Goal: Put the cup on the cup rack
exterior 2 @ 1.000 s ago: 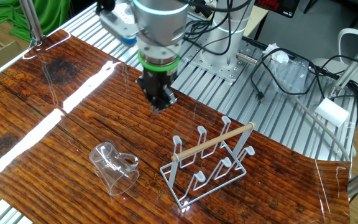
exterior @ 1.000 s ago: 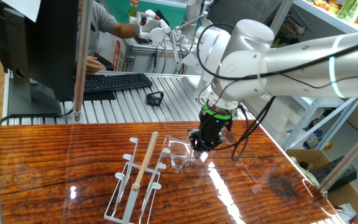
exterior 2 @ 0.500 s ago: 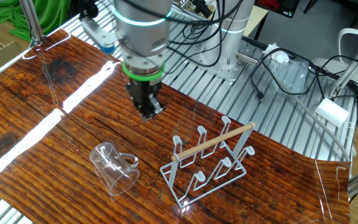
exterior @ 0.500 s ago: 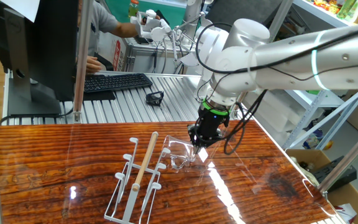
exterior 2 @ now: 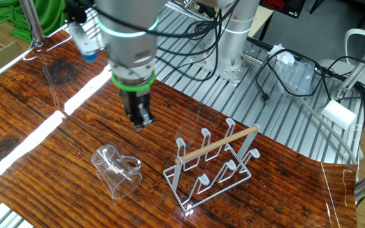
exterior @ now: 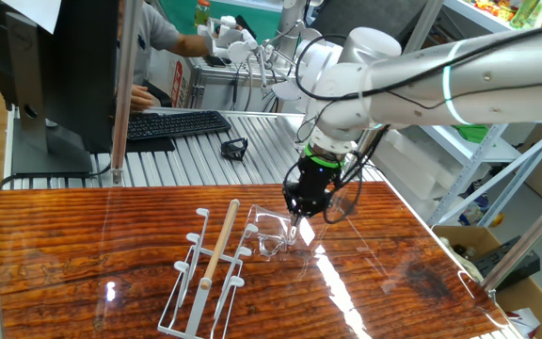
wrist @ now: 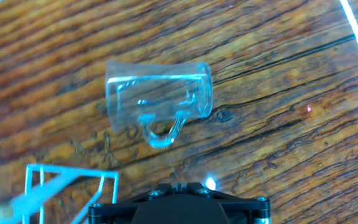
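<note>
In the hand view, only the black base of my two-finger gripper (exterior 2: 139,120) fills the bottom edge; its fingertips are out of frame there, but the gripper is closed. It carries nothing.

Just beyond, in the upper middle of the hand view, the small clear glass cup (wrist: 159,96) with a curved handle lies on its side on the dark brown wood-grain table (exterior 2: 56,142), handle pointing toward the bottom of the frame. In the other fixed view the cup sits at lower left, with my gripper hovering above and behind it, apart from it.

Farther on, at the lower left of the hand view, shows a corner of the white wire cup rack (exterior 2: 215,161) with slanted pegs and a pale wooden bar, near the cup but not touching it.

The risk, as I judge it: the glass is hard to see and round, so a descent slightly off centre could nudge it into rolling toward the rack, or my fingers could slip on the smooth wall.
</note>
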You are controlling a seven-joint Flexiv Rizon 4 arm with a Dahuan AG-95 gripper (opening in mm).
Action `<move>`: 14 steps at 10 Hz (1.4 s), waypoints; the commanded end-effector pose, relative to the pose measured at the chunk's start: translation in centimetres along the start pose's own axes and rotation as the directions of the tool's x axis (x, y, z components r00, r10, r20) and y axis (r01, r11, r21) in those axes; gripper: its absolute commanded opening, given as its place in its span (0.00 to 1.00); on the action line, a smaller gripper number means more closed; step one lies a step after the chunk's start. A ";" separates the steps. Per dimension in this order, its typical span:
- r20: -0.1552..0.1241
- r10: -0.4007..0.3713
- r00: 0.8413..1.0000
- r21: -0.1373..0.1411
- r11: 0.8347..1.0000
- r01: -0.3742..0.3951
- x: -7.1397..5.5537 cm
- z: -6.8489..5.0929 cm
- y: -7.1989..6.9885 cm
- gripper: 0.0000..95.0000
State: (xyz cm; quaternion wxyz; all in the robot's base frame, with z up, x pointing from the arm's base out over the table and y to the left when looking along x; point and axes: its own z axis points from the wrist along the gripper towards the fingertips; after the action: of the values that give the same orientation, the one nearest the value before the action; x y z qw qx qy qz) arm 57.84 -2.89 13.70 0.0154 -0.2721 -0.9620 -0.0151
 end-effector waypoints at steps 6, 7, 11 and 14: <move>-0.069 0.328 0.942 -0.063 0.941 -0.332 -5.1 2.1 0.0 0.00; -0.068 0.352 0.934 -0.067 0.932 -0.356 -5.5 2.3 0.0 0.00; -0.146 0.510 0.848 -0.098 0.845 -0.525 -7.1 2.4 -0.2 0.00; -0.137 0.591 0.795 -0.125 0.786 -0.606 -7.1 3.6 0.1 0.20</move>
State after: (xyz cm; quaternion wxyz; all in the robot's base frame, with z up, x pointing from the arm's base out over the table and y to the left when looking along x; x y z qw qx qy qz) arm 64.06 -6.50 10.13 0.0484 -0.5427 -0.8333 -0.0938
